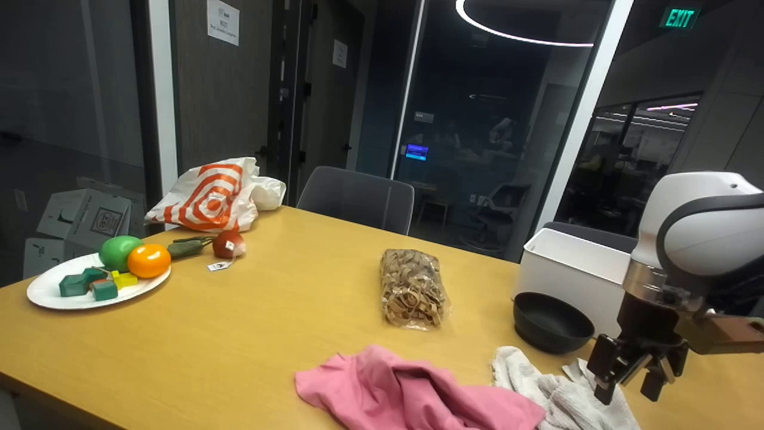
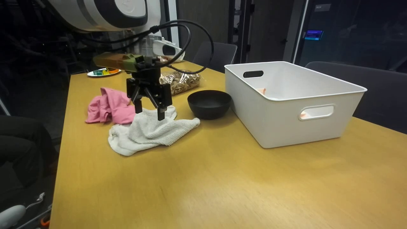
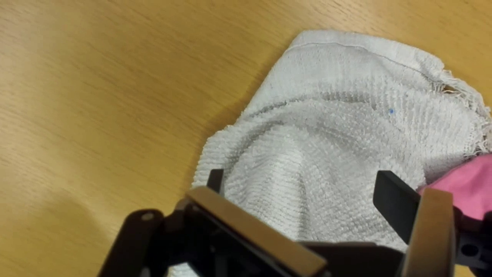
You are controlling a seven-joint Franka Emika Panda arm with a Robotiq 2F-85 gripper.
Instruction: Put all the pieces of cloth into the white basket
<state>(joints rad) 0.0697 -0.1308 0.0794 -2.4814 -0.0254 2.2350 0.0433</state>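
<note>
Wrist view shows one gripper (image 3: 300,181), jaws parted, above one white terry towel (image 3: 346,130) touching one pink cloth (image 3: 469,186); both exterior views show one white basket (image 2: 279,128).

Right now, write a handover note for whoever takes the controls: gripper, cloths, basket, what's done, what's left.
Gripper: open, holding nothing, over the white cloth.
Cloths: the white cloth lies crumpled on the table, up against the pink cloth, also crumpled there.
White basket: upright on the table, by the black bowl.
Done: something peach-coloured is inside the basket; I can't tell whether it is cloth.
Left: the white and pink cloths, both outside the basket.
</note>
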